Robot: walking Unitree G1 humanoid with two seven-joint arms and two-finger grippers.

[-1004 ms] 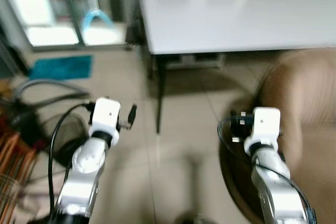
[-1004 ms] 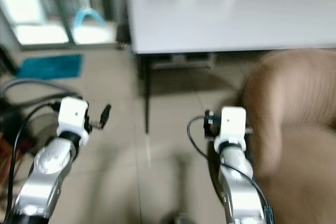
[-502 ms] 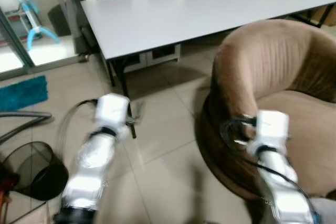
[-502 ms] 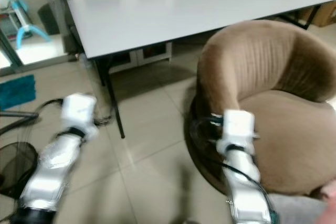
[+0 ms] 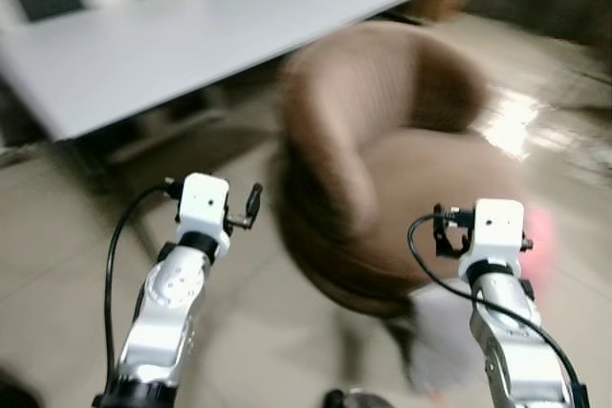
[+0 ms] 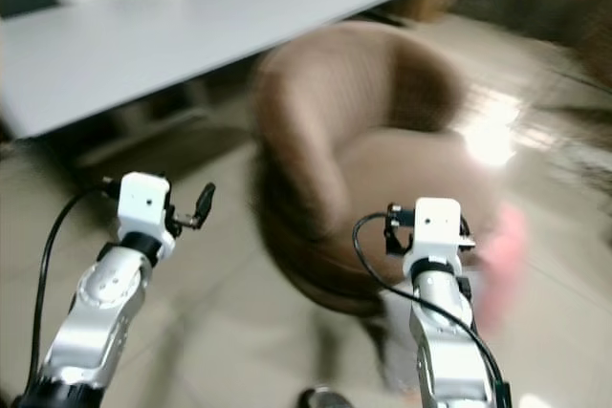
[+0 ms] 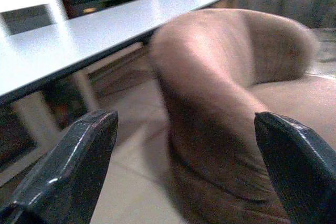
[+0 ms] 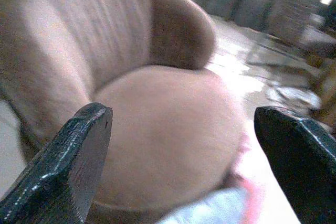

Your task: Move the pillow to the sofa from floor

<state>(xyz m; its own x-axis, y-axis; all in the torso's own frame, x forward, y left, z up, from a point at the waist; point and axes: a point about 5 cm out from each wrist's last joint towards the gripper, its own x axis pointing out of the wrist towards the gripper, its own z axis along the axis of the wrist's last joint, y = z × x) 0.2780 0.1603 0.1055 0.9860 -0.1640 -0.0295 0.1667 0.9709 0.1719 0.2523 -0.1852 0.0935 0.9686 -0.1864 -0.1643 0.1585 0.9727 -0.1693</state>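
Right wrist view: nothing between spread jaws.

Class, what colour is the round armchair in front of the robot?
Brown; the armchair shows best in the right wrist view.

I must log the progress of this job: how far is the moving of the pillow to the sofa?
Nothing looks done yet. The brown sofa has a bare seat, and a blurred pink and white thing, perhaps the pillow, lies on the floor beside it. The left gripper and the right gripper are both open and empty, raised before the sofa. Reaching, grasping, lifting and placing all remain.
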